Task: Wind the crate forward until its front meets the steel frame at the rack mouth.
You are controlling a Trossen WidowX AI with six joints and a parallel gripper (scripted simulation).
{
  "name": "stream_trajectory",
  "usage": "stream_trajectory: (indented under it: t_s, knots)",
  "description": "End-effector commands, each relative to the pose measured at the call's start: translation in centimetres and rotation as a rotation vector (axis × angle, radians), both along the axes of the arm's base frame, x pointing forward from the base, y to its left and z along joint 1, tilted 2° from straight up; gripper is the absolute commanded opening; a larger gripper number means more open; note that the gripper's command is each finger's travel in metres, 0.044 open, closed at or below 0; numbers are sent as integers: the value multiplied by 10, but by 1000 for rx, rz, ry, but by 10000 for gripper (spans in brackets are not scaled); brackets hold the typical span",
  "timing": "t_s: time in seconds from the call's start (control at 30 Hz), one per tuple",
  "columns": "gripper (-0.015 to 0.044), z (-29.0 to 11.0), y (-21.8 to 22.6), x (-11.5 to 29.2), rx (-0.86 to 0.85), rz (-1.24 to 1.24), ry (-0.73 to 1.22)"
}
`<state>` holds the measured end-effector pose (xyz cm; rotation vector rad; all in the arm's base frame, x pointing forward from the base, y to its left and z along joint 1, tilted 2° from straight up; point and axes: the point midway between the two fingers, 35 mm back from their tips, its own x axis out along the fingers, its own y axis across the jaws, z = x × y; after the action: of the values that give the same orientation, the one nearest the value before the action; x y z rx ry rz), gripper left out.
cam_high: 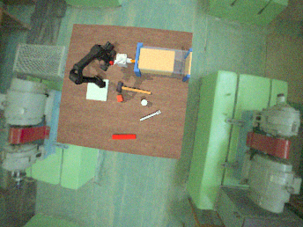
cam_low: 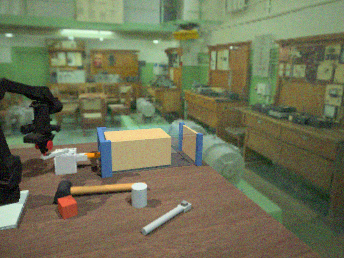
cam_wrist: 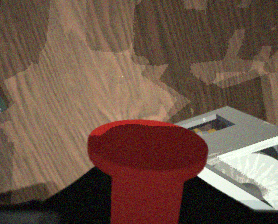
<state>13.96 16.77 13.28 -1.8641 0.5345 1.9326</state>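
The tan crate (cam_high: 156, 60) (cam_low: 137, 149) sits flat in the cubby, its near end at the blue frame (cam_high: 138, 68) (cam_low: 104, 157) on the winch side; whether they touch I cannot tell. An orange strap (cam_high: 133, 61) (cam_low: 92, 155) runs from there to the white winch (cam_high: 122, 61) (cam_low: 66, 163) (cam_wrist: 245, 127). My gripper (cam_high: 110, 63) (cam_low: 45, 144) (cam_wrist: 138, 159) is shut on the red knob (cam_low: 49, 145) (cam_wrist: 147, 150) of the winch handle, beside the winch. The handle's pale arm (cam_low: 48, 156) reaches to the winch top; its key is hidden.
A hammer (cam_high: 136, 90) (cam_low: 102, 189), red cube (cam_high: 120, 98) (cam_low: 67, 207), white cylinder (cam_high: 144, 102) (cam_low: 139, 196) and grey wrench (cam_high: 150, 115) (cam_low: 165, 218) lie or stand in front. A red bar (cam_high: 124, 136) lies near the table edge. A pale pad (cam_high: 97, 91) (cam_low: 11, 216) is by the arm.
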Motion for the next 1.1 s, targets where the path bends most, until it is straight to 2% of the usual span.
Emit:
stream_trajectory:
  t_s: [0.0, 1.07]
  knots:
    - [0, -1, -11, 7, -25, -17, -13]
    - [0, -1, -35, 34, -27, -17, -16]
